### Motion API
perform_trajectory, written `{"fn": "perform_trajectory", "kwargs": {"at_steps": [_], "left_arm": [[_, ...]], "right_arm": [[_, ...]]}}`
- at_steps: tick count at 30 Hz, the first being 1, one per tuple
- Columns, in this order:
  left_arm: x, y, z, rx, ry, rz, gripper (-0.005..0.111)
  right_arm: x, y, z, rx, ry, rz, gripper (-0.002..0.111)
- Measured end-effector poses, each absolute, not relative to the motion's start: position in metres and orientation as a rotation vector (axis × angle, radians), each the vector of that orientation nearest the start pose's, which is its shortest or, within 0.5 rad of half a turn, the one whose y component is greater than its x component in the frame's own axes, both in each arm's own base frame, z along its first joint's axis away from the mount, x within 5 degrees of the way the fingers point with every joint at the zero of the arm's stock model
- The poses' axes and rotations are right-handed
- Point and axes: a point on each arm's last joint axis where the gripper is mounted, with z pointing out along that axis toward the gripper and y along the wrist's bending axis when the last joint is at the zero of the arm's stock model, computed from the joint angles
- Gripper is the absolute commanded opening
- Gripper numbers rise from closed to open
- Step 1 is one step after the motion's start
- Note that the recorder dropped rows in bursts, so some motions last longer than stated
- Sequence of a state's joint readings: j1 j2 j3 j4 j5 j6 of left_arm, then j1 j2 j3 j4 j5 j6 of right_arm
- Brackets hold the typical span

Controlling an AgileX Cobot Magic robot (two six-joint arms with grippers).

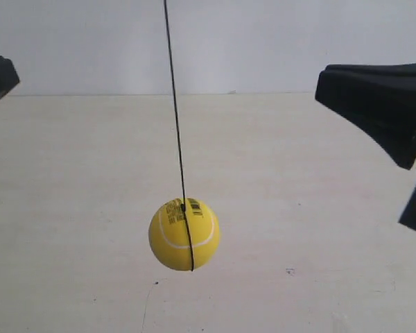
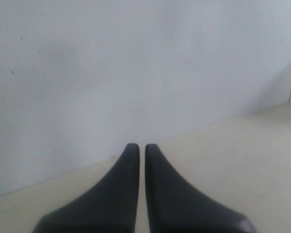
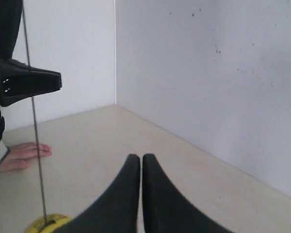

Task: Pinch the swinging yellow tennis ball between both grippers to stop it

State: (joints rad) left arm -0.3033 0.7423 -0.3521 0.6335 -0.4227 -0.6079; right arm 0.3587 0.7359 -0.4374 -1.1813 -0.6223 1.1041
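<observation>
Yellow tennis ball: hangs free on string.
Nearby: hand on table.
Left gripper: closed.
Right gripper: closed; I see the ball cut off.

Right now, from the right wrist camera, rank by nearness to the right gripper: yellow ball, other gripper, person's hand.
1. Yellow tennis ball, close beside the right gripper.
2. Left gripper, beyond the string.
3. Person's hand, on the table; clearly farther.

Yellow tennis ball, white seam, black barcode, black string, black left gripper, black right gripper
</observation>
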Motion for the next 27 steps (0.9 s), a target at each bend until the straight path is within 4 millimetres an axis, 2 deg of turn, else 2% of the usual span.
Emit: {"fn": "perform_trajectory", "kwargs": {"at_steps": [7,14,21,27], "left_arm": [[0.101,-0.053,0.305,0.381,1.338,-0.428,0.005],[0.076,-0.038,0.308,0.293,1.307,-0.394,0.005],[0.054,-0.027,0.314,0.254,1.221,-0.377,0.005],[0.039,-0.023,0.318,0.244,1.143,-0.376,0.005]], "right_arm": [[0.09,0.086,0.331,-0.68,1.296,0.741,0.0],[0.069,0.077,0.34,-0.661,1.226,0.735,0.0],[0.056,0.072,0.345,-0.651,1.171,0.723,0.0],[0.054,0.069,0.346,-0.632,1.166,0.708,0.0]]}}
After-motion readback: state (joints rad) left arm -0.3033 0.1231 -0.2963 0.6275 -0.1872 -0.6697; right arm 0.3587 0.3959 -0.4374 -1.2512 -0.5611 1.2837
